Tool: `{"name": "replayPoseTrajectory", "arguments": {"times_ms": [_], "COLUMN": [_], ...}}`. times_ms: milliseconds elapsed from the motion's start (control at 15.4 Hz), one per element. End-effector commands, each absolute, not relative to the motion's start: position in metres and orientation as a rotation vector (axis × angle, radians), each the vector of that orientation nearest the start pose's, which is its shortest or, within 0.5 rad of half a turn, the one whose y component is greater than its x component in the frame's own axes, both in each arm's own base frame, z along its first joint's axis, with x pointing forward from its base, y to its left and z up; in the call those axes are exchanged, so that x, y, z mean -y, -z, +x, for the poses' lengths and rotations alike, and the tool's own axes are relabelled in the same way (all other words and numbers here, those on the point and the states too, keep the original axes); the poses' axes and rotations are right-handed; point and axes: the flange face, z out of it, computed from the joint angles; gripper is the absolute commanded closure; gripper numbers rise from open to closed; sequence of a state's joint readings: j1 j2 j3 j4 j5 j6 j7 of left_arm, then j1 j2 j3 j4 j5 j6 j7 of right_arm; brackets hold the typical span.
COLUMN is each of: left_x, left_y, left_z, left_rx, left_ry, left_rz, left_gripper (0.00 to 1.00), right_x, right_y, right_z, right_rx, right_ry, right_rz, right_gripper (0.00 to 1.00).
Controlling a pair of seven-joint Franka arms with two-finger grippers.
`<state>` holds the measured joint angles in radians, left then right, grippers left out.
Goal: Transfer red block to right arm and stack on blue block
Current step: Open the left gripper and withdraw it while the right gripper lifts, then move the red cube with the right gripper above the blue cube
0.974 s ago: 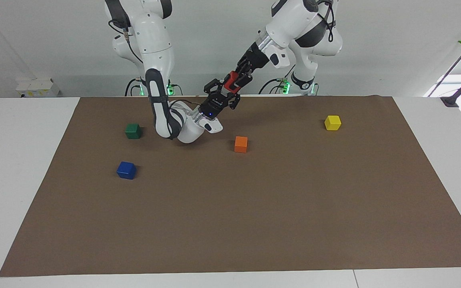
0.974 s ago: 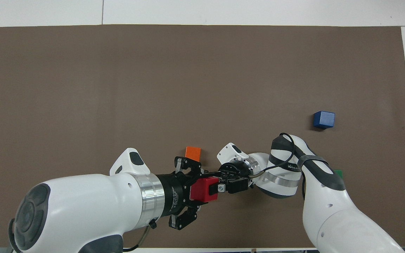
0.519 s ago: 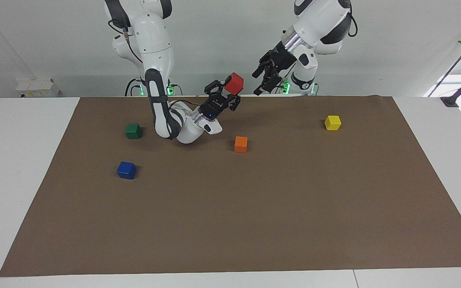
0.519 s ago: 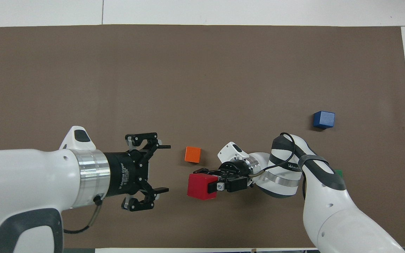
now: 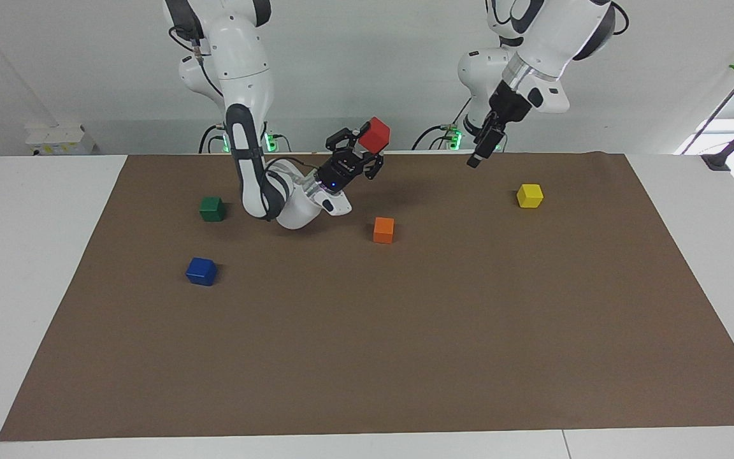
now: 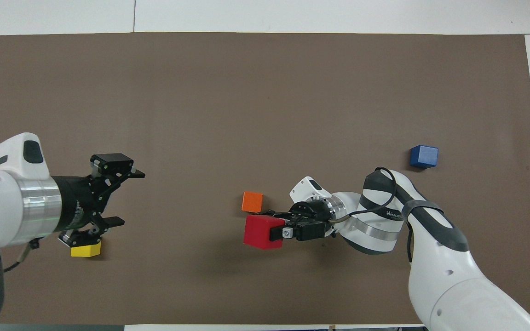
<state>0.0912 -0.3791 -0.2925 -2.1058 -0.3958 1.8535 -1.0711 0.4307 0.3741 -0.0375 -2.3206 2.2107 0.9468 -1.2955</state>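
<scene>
The red block [image 5: 374,135] [image 6: 260,232] hangs in the air over the brown mat, close to the orange block, with my right gripper [image 5: 366,144] [image 6: 276,233] shut on it. The gripper points up and toward the left arm's end. My left gripper [image 5: 476,157] [image 6: 128,197] is open and holds nothing; it is raised over the mat near the yellow block, well apart from the red block. The blue block [image 5: 201,271] [image 6: 423,156] sits alone on the mat toward the right arm's end.
An orange block [image 5: 383,229] [image 6: 252,201] lies mid-mat just under the held block. A yellow block [image 5: 529,195] [image 6: 85,249] lies toward the left arm's end. A green block [image 5: 212,208] sits nearer to the robots than the blue one. The brown mat [image 5: 405,357] covers the table.
My left gripper let go of the red block, opened wide and drew back toward its own end. The right gripper keeps the block, nearly still.
</scene>
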Motion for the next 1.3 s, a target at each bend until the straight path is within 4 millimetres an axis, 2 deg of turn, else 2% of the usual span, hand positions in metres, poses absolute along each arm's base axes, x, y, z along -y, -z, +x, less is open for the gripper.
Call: {"name": "replayPoseTrajectory", "arguments": {"times_ms": [0,130,260,390,584,714,779,844,974,1234], "left_x": [0.099,0.083,0.062,0.057,0.055,0.055,0.066,0.058,0.044,0.042], "left_y": [-0.600,-0.608,-0.612,-0.607,-0.611,-0.609,-0.611,-0.611,-0.610,-0.605], "left_z": [0.458,0.469,0.477,0.492,0.508,0.530,0.536,0.540,0.538,0.543], "left_rx": [1.153,0.822,0.664,0.484,0.371,0.266,0.224,0.247,0.276,0.186], "left_ry": [0.014,0.082,0.041,-0.009,-0.045,-0.107,-0.110,-0.114,-0.136,-0.131], "left_rz": [-3.054,-3.081,-3.114,-3.151,-3.160,-3.119,-3.121,-3.124,-3.124,-3.134], "left_gripper": [0.00,0.00,0.00,0.00,0.00,0.00,0.00,0.00,0.00,0.00], "right_x": [-0.281,-0.270,-0.265,-0.263,-0.253,-0.246,-0.240,-0.236,-0.226,-0.212], "right_y": [-0.343,-0.354,-0.359,-0.365,-0.390,-0.415,-0.426,-0.434,-0.450,-0.461], "right_z": [0.447,0.460,0.472,0.484,0.499,0.506,0.511,0.514,0.518,0.519], "right_rx": [0.121,0.088,0.068,0.067,0.042,0.030,0.025,0.020,0.012,0.035], "right_ry": [0.130,0.131,0.138,0.143,0.155,0.154,0.160,0.159,0.146,0.124], "right_rz": [-0.798,-0.860,-0.929,-0.991,-1.108,-1.212,-1.252,-1.295,-1.407,-1.601], "right_gripper": [1.00,1.00,1.00,1.00,1.00,1.00,1.00,1.00,1.00,1.00]}}
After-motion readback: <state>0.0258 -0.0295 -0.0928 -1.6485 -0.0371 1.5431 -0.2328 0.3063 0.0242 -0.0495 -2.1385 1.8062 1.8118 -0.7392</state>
